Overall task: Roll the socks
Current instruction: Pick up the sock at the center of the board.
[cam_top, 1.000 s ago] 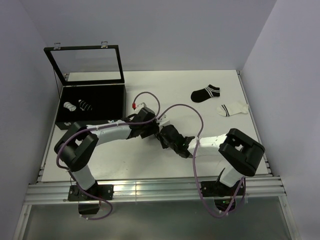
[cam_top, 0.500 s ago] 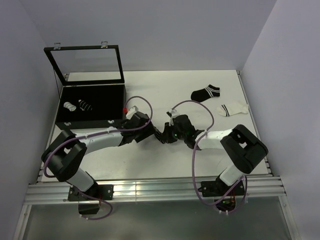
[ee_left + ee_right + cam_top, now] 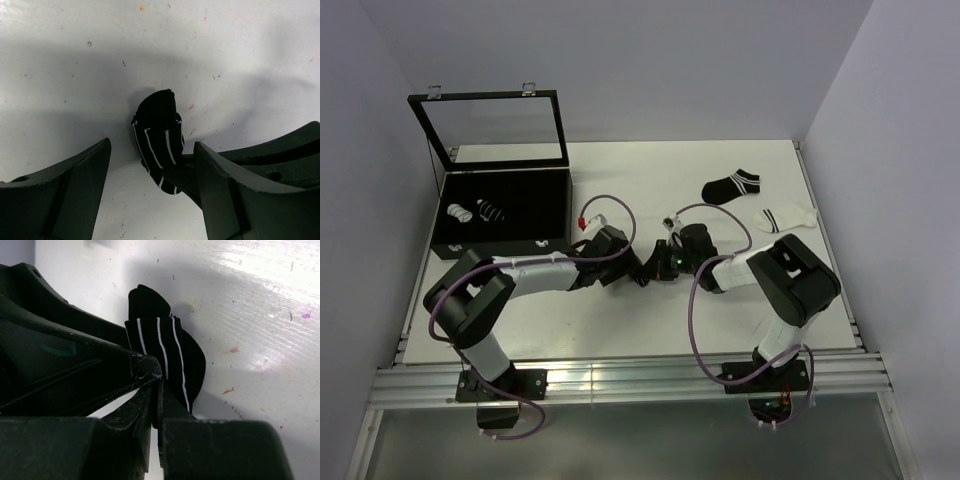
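Black with thin white stripes, the rolled sock (image 3: 157,132) sits on the white table (image 3: 620,320) near its middle, just ahead of both my arms. My right gripper (image 3: 156,376) is clamped on it, coming in from the right, its two fingers pressed together on the edge of the bundle. My left gripper (image 3: 152,149) faces it from the left with its fingers spread wide, one on each side of the bundle, and neither touches it as far as I can tell. At the far right of the table a flat black sock (image 3: 731,186) lies near a flat white sock (image 3: 784,217), the two apart. At the far left stands a black box (image 3: 500,243) with its clear-paned lid (image 3: 495,128) raised. Inside it lie a white bundle (image 3: 460,212) and a black bundle (image 3: 492,212), side by side.
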Motion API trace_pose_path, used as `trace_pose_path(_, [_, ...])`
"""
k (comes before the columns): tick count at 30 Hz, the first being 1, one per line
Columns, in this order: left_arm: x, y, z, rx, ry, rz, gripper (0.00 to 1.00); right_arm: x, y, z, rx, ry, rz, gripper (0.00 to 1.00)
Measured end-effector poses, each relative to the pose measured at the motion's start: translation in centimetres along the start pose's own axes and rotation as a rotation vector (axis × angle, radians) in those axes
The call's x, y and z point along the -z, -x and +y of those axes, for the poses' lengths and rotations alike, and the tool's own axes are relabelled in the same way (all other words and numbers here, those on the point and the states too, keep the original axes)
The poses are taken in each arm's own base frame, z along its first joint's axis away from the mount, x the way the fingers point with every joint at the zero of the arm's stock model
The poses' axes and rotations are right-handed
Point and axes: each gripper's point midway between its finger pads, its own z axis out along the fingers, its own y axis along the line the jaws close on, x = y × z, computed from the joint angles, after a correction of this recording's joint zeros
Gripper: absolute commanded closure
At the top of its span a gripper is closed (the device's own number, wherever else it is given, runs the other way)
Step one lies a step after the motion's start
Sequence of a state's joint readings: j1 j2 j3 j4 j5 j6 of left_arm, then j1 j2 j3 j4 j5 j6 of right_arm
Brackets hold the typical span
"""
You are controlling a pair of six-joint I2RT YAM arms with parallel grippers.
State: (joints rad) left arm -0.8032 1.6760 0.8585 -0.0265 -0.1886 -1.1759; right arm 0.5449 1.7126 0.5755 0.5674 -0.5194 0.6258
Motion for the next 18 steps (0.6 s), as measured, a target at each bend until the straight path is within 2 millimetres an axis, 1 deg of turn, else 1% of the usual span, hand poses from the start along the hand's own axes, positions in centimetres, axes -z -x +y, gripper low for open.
trace_pose_path(2, [-0.2,0.0,-0.2,0.001,-0.003,-0.002,0.28,0.0,0.0,-0.1,-0.028,0.016,0.004,1.00])
trace_pose_path(9, [-1.2,0.2,-1.1,0.011,-0.017,-0.008,0.36,0.1,0.1,-0.2,-0.099,0.057,0.008,1.00])
trace_pose_path(12, [-1.6,0.2,-1.5,0.019,-0.025,-0.009,0.38,0.1,0.2,-0.3,-0.121,0.066,0.007,1.00])
trace_pose_path(18, [-2.1,0.1,-2.1,0.024,-0.034,-0.011,0.38,0.2,0.4,-0.6,-0.172,0.085,0.004,1.00])
